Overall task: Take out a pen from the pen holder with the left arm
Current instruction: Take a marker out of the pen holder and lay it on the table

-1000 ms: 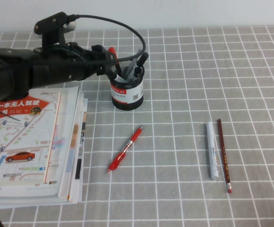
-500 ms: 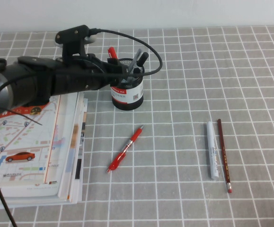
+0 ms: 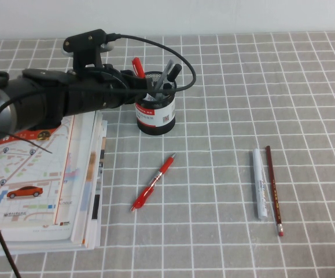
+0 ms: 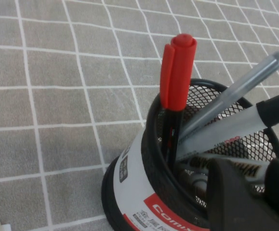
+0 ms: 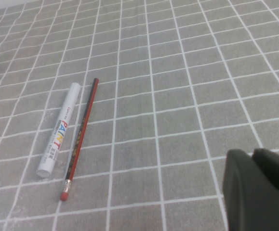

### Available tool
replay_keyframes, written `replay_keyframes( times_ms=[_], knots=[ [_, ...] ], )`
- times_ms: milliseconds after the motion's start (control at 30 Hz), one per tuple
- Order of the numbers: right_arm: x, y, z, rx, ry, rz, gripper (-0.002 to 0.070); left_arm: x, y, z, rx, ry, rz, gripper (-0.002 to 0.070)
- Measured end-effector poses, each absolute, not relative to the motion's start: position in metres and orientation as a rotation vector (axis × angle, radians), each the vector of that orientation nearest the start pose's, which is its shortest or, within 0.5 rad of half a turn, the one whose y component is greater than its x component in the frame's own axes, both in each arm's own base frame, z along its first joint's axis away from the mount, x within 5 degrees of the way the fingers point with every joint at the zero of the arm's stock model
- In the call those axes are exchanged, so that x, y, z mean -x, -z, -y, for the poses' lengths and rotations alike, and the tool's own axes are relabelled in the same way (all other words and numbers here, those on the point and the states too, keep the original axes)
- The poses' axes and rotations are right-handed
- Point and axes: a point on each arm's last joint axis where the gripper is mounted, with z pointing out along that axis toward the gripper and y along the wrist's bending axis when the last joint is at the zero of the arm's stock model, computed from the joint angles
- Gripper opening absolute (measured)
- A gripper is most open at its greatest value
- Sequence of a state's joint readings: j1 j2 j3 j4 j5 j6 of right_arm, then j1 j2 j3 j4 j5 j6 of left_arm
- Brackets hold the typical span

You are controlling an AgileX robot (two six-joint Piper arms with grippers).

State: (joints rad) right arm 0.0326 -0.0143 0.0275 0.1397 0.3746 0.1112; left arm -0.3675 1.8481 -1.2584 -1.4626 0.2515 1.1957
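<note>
Evidently the grasp step is in hand. The left hand (image 3: 153,87) is set at the rim of the black wire-mesh pen holder (image 3: 155,116), which bears a white-and-red label. The left arm is stretched across above the stack of printed map booklets (image 3: 40,174). Whether this hand is wide, narrow or clamped on a pen cannot be told.

No pen is seen lifted clear. The red-capped pen (image 3: 136,63) and the grey translucent pen (image 4: 235,82) are both leaned inside the holder, with other pens crowded beside them. The holder is stood on the surface just beside the booklets, toward the far side.

Next move, as judged: a firm hold on one pen alone is called for. A lift along that pen's own line is then needed until its tip is clear of the rim. The holder looks light, so it may be dragged or tipped, and neighbouring pens may be caught.

The surface is covered by a grey cloth with a white grid (image 3: 242,87). A red ballpoint pen (image 3: 153,182) is laid nearer than the holder. A white paint marker (image 3: 260,184) and a dark red pencil (image 3: 273,188) are laid side by side, well apart to the right.

The right hand (image 5: 255,192) is seen only in its own wrist view, held above bare cloth near the marker and pencil. Its state cannot be told. A plain pale wall (image 3: 213,14) is seen behind the far edge.
</note>
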Motion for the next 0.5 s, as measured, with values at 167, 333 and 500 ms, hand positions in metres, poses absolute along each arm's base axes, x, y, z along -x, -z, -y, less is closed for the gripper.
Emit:
replay_keyframes(
  times_ms=[167, 333, 500],
  knots=[
    [-0.052, -0.171, -0.006, -0.160, -0.237, -1.868, -0.0013, -0.385, -0.238, 0.172, -0.263, 0.633, -2.131, 0.0117],
    [-0.052, -0.171, -0.006, -0.160, -0.237, -1.868, -0.0013, -0.384, -0.244, 0.170, -0.255, 0.621, -2.115, 0.0117],
    [-0.052, -0.171, -0.006, -0.160, -0.237, -1.868, -0.0013, -0.377, -0.272, 0.165, -0.259, 0.593, -2.038, 0.0117]
  ],
)
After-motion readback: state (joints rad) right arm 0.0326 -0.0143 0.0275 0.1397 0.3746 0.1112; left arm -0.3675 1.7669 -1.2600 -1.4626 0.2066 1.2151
